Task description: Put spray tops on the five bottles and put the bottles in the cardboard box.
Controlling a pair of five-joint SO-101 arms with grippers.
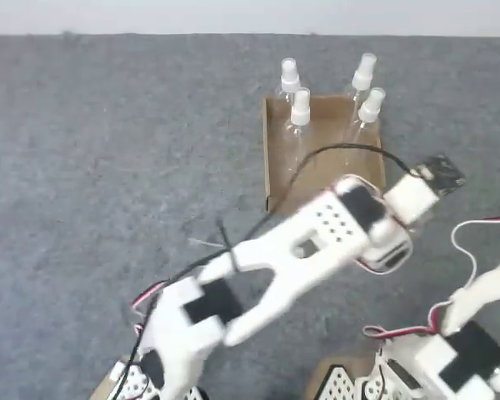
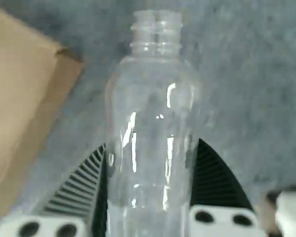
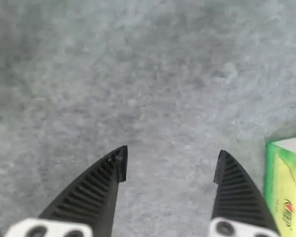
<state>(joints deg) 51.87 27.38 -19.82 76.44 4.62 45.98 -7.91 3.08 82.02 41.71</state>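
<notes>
Snugly gripped, capless bottle, in left hand

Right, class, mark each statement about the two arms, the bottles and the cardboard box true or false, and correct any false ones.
1. The bottle in the left gripper already wears a spray top. False: its threaded neck is bare.
2. Four spray-topped bottles stand at the cardboard box. True.
3. The right gripper holds a spray top. False: it is open and empty above the grey surface.
4. The left gripper is shut on a clear bottle. True.
</notes>
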